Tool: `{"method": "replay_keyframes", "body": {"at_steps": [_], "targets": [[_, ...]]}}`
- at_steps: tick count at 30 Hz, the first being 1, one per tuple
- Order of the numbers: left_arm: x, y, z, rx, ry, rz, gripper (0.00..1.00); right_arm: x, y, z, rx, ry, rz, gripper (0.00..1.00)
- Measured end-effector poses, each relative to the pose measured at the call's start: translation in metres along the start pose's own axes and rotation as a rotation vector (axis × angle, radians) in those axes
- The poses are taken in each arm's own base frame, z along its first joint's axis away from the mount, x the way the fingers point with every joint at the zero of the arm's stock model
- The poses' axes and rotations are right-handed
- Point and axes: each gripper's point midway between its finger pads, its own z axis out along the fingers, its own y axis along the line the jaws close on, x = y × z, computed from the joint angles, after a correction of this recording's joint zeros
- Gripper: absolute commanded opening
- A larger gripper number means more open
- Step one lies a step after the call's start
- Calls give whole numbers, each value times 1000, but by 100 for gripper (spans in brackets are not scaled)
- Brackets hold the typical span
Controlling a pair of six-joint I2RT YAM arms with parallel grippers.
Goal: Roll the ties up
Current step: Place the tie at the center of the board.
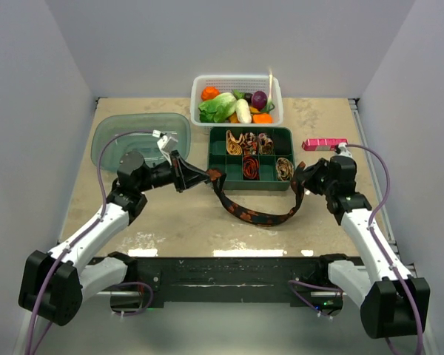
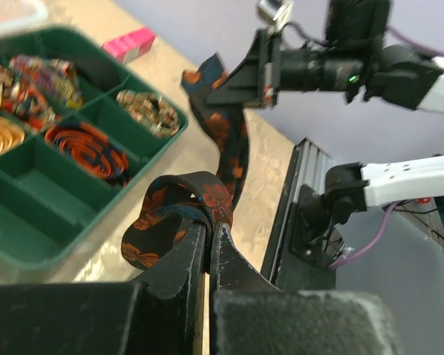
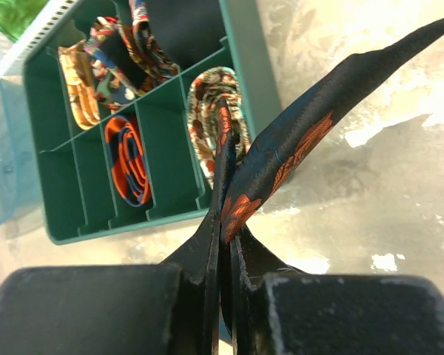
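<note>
Arms, two, bases bolted at near edge of tabletop (image 1: 170, 222). Left arm (image 1: 96, 229) angled in toward centre; right arm (image 1: 362, 222) angled in from other side.

Left jaws pressed together on black tie (image 1: 255, 216), orange-red spotted, gripped at a small loop of fabric folded back on itself at that end (left wrist view). Right jaws pinching same tie near its opposite end, pointed tip sticking out past the fingers (right wrist view).

Loose ties: one. Raised at both ends, sagging in a shallow U between the two arms; lowest part at or just above tabletop, contact not discernible.

Just beyond the sag: green divided tray (image 1: 216, 166), one. Inside, rolled ties (image 1: 250, 166), six counted from top view.
- Far row, four: tan spiral at left, two darker patterned ones beside it, plain black one at right end.
- Near row, two: orange-and-black spiral in a middle compartment, tan-brown patterned spiral in right-end compartment, closest to right jaws.

Right of tray, just beyond right arm's wrist: pink box (image 1: 324, 143), one, lying flat. Left of tray, beyond left arm's wrist: translucent teal plastic piece (image 1: 139, 138), one, lid or tub not told apart, flat on tabletop.

Farthest out, just behind tray: white basket (image 1: 200, 92), one, filled with mixed vegetables in green, orange, white, purple; count not clear.
</note>
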Motion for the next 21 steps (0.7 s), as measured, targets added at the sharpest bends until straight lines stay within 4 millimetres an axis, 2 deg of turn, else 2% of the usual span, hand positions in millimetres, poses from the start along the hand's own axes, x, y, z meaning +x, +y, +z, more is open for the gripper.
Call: {"method": "replay_keyframes", "body": {"at_steps": [3,5,16,21], "targets": [[21,15,-3,-60,35,-38,0,0,-3,0,8,1,-5,0],[27,23,-4,-93,45,-48,0,0,-3,0,9,0,-8,0],[28,38,-14,-216,11,-32,0,-2,2,1,-40,-12,-61,0],[31,41,-32,-315,-22,-30,0,5,3,7,-67,7,-92,0]]}}
